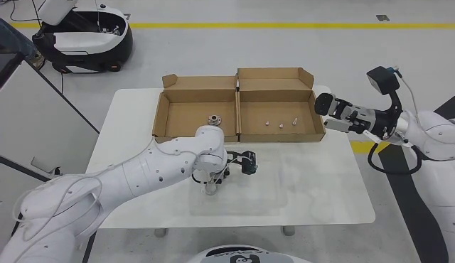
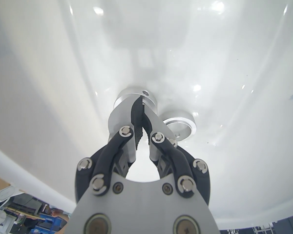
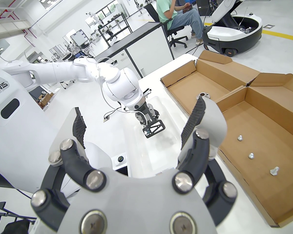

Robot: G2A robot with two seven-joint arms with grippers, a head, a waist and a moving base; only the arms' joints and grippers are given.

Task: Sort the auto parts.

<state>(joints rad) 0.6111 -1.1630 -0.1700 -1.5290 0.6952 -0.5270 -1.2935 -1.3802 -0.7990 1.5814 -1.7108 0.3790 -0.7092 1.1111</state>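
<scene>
My left gripper [image 2: 139, 103] is down inside a shallow white tray [image 2: 63, 74], shut and empty just above a silver round collar [image 2: 127, 96]. A second silver ring [image 2: 182, 121] lies right beside it. From above, this gripper [image 1: 215, 181] is at the tray's left part. My right gripper [image 3: 139, 103] is open with nothing in it, and it hovers by the right wall of the right cardboard box [image 1: 313, 124]. That box holds three small bolts [image 1: 281, 125]. The left cardboard box [image 1: 162, 117] holds one silver round part [image 1: 212, 119].
The two open boxes stand side by side at the table's far edge, flaps up. The tray [image 1: 274, 192] lies in front of them, mid-table. A grey cabinet [image 1: 43, 114] stands left of the table, and a parked white mobile robot [image 1: 89, 39] is beyond it.
</scene>
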